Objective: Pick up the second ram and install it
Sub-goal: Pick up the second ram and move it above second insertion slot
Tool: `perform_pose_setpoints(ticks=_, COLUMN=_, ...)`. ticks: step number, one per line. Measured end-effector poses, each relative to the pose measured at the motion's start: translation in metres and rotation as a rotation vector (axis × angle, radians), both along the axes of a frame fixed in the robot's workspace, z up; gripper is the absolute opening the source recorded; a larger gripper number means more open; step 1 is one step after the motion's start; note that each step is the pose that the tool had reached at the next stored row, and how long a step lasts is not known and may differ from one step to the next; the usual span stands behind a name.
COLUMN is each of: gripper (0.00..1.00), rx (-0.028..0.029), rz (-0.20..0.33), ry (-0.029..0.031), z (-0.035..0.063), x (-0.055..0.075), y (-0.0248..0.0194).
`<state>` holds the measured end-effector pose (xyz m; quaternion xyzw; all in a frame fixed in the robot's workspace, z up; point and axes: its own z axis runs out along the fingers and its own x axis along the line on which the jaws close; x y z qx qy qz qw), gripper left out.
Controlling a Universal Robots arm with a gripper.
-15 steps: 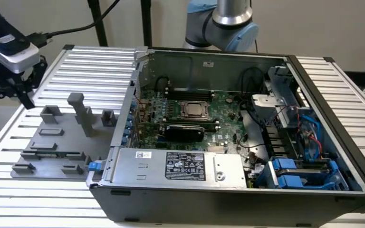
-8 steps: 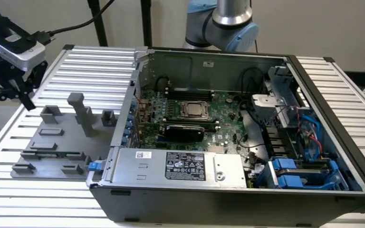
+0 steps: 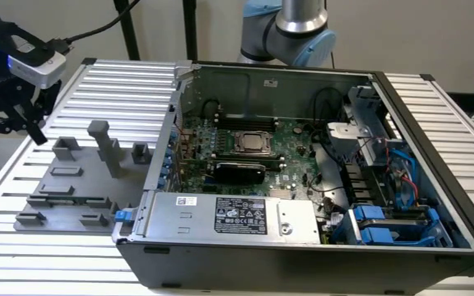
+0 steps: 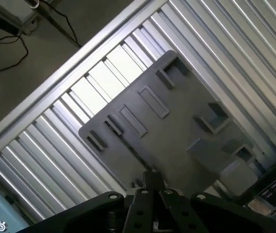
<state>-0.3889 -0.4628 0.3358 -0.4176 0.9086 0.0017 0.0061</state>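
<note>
Tool above grey holder plate, open computer case alongside.
At the exterior view's left, the tool (image 3: 29, 128) hung over the ribbed surface (image 3: 47, 262), its tips pressed together. The holder plate (image 3: 72, 185) lay just beside the case (image 3: 245, 271). The second ram's place on the motherboard (image 3: 295, 145) could not be told.

Arm (image 3: 299, 28) stretched out, claw (image 3: 24, 126) aimed dwn.
</note>
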Motion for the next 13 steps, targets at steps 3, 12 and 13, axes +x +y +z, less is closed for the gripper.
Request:
perform_pose_setpoints(ticks=3, gripper=0.0, rx=-0.0027, rz=0.054, ry=0.0001, z=-0.0011, x=0.0, y=0.0)
perform_pose_setpoints(ticks=12, gripper=0.0, rx=-0.011, rz=0.217, ry=0.0001, z=-0.0046, x=0.0, y=0.0)
perform_pose_setpoints(ticks=13, gripper=0.0, rx=-0.0119, rz=0.235, ry=0.0001, z=-0.005, x=0.0, y=0.0)
